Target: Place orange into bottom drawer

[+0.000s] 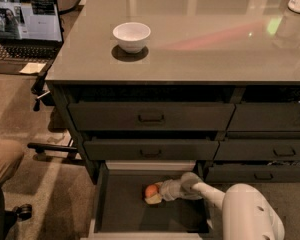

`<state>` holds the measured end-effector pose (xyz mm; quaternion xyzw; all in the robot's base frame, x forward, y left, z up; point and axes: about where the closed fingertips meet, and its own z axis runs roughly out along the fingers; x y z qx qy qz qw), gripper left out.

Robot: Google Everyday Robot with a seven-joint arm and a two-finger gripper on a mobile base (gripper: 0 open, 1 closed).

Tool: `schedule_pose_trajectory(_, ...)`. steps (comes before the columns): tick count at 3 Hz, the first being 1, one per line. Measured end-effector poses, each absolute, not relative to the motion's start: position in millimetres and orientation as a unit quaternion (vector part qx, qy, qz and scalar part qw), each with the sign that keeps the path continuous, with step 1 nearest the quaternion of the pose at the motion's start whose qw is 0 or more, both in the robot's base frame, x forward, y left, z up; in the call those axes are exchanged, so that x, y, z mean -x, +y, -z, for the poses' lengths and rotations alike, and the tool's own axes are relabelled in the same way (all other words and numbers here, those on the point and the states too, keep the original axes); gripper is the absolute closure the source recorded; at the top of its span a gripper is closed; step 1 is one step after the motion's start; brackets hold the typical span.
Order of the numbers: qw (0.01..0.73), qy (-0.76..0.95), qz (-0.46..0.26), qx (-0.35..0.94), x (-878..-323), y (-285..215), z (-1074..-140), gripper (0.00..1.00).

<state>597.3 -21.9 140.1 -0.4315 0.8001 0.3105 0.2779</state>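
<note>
Small round orange fruit at pale pincer tip, inside open dark-grey bottom drawer under grey worktop front edge. Grip: cannot tell. Risk: fruit rolls on release.

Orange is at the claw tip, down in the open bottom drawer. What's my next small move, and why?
I'd probably let go right there: the orange sits at the tip of the claw, well inside the open bottom drawer, low over its dark floor and away from the front rim, so it should settle inside. Whether it touches the floor, I cannot tell.
</note>
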Motion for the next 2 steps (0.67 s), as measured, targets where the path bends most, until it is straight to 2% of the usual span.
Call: schedule_pose_trajectory(2,0.289,0.793,-0.316,0.434,-592.6,-25.5,-144.4,0.36)
